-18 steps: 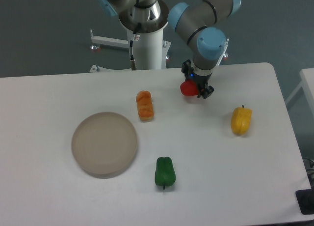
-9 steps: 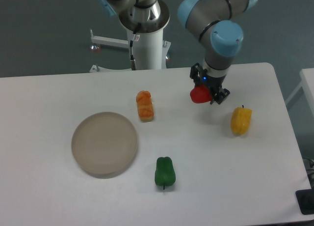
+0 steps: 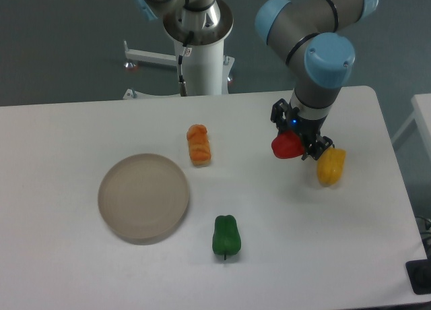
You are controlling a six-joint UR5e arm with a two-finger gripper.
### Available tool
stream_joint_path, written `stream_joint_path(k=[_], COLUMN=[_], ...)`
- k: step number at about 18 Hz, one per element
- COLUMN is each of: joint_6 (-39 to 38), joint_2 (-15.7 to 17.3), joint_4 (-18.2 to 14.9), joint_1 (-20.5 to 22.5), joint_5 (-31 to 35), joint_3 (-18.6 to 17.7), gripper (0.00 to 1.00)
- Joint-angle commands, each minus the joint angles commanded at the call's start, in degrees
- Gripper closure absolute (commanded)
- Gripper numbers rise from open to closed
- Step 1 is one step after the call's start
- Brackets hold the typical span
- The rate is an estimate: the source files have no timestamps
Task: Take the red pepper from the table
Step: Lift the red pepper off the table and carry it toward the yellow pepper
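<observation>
Gripping the small glossy red pepper (image 3: pixel 285 146), black two-finger jaws (image 3: pixel 300 143) clamped around it, hanging above the white desk (image 3: pixel 283 242) beside a yellow pepper (image 3: pixel 330 167).

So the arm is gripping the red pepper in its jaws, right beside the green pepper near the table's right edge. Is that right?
Not quite. The camera view shows the gripper holding the red pepper right beside the yellow pepper, not the green one. The green pepper lies apart, near the front of the table to the right of the plate.
</observation>
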Motion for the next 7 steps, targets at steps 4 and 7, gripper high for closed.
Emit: stream_joint_path(k=[4, 7], joint_6=[0.1, 0.1], joint_2=[-0.1, -0.1], joint_4=[0.1, 0.1], joint_1=[0.0, 0.1], joint_5=[-0.7, -0.5], joint_3=[0.0, -0.2], gripper=[0.69, 0.69])
